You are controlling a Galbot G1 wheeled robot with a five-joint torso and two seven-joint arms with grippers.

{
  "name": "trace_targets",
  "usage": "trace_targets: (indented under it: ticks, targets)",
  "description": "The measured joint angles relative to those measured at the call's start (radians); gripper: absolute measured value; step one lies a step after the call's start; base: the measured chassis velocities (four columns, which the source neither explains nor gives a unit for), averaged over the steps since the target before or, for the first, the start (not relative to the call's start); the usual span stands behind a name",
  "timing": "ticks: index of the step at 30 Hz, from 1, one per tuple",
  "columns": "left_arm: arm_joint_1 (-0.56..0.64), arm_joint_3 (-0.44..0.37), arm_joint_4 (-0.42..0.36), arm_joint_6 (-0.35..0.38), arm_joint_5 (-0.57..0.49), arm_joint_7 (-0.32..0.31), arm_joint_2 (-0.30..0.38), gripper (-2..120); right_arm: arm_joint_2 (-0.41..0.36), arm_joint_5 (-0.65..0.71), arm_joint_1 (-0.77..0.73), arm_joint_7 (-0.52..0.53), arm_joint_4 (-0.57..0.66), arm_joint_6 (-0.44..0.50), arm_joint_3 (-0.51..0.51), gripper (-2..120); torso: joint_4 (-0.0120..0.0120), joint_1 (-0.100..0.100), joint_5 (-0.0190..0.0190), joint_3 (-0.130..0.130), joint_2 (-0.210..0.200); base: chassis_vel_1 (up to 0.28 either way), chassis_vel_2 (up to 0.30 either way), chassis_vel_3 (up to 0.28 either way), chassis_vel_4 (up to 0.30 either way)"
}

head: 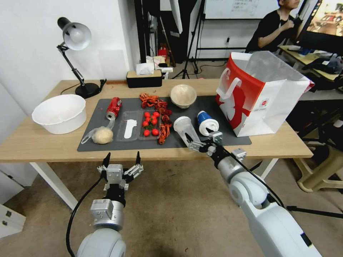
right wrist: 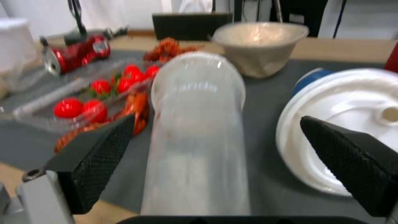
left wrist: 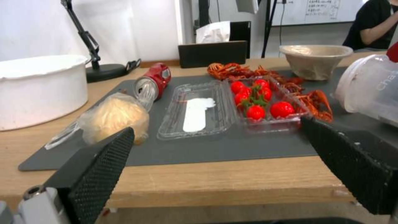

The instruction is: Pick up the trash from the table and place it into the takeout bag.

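Note:
The clear plastic cup (head: 185,128) (right wrist: 197,133) lies on its side on the dark mat (head: 228,141), and my right gripper (head: 202,138) (right wrist: 216,119) stands open around its near end. Beside it lies the blue cup with a white lid (head: 207,122) (right wrist: 352,124). The beige bowl (head: 183,95) (right wrist: 260,46), crushed red can (head: 113,107) (left wrist: 154,82) and clear bag with a beige lump (head: 101,135) (left wrist: 114,116) rest on the mat too. The red-and-white takeout bag (head: 261,92) stands open at the table's right end. My left gripper (head: 122,156) (left wrist: 217,126) hangs open just before the table's front edge.
A clear tray with tomatoes (head: 150,123) and crayfish shells (head: 157,103) sit mid-mat. A large white bowl (head: 60,113) and a desk lamp (head: 75,39) stand on the table (head: 43,142) at the left, a tissue box (head: 144,76) at the back.

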Motion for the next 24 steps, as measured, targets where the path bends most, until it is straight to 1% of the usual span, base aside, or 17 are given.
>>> trace_targets:
  ticks: [2,6,18,20,22,23,24]
  targets:
    - [-0.001,-0.001,0.003,0.0,0.001,-0.001,-0.002,100,-0.003,-0.007,0.013,0.014,0.0,-0.034,-0.023,100,0.0,0.0,0.0001,0.0,0.0,0.0,0.0,0.0,0.0]
    - [-0.002,-0.002,0.006,0.0,0.003,-0.001,-0.008,100,-0.003,-0.01,0.038,0.033,-0.013,-0.063,-0.057,100,0.0,0.0,0.0001,0.0,0.0,0.0,0.0,0.0,0.0]
    - [0.0,-0.002,0.01,0.0,0.006,-0.004,-0.013,100,0.021,-0.018,0.058,0.076,-0.027,-0.128,-0.081,100,0.0001,0.0,0.0001,0.0,0.0,0.0,0.0,0.0,0.0]
    - [0.0,-0.002,0.01,0.0,0.006,-0.004,-0.014,100,0.024,-0.018,0.058,0.08,-0.027,-0.133,-0.081,98,0.0001,0.0,0.0001,0.0,0.0,0.0,0.0,0.0,0.0]
    - [0.0,-0.002,0.01,0.0,0.011,-0.006,-0.014,100,0.027,-0.017,0.054,0.086,-0.027,-0.14,-0.081,92,0.0001,0.0,0.0002,0.0,0.0,0.0,0.0,0.0,0.0]
    - [0.0,-0.002,0.01,0.0,0.011,-0.006,-0.014,100,0.027,-0.017,0.054,0.086,-0.027,-0.14,-0.081,92,0.0001,0.0,0.0002,0.0,0.0,0.0,0.0,0.0,0.0]
    - [0.001,-0.002,0.01,0.0,0.02,-0.006,-0.015,100,0.028,-0.016,0.052,0.088,-0.027,-0.143,-0.081,86,0.0,0.0,0.0001,0.0,0.0,0.0,0.0,0.0,0.0]
